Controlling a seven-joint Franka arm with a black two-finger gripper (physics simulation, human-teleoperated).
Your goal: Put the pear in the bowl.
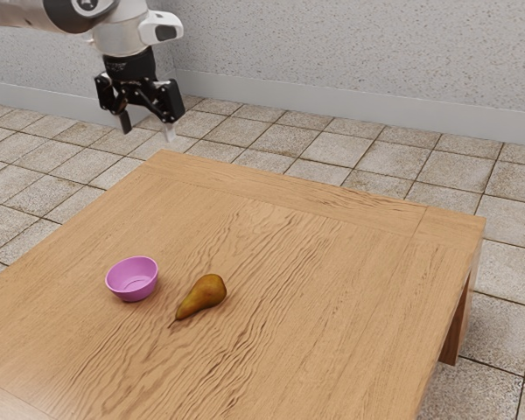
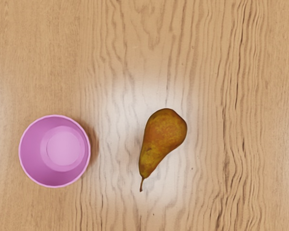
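Observation:
High in the exterior view hangs my gripper [image 1: 147,131], its two fingers wide apart with nothing between them; it is open. It stands well above the height of the pear and the bowl. A brownish-yellow pear [image 1: 204,294] lies on its side on the table, its stem toward the exterior view's lower left. Beside it, toward the exterior view's left, a pink bowl [image 1: 132,280] sits upright, with a gap between the two. The wrist view looks down on the pear [image 2: 163,137] and into the bowl [image 2: 63,146], which holds nothing.
Both objects rest on a wooden table [image 1: 332,289], whose far edge runs below a grey wall [image 1: 350,52]. Tiled floor [image 1: 499,350] surrounds the table. No other objects stand near the pear or bowl.

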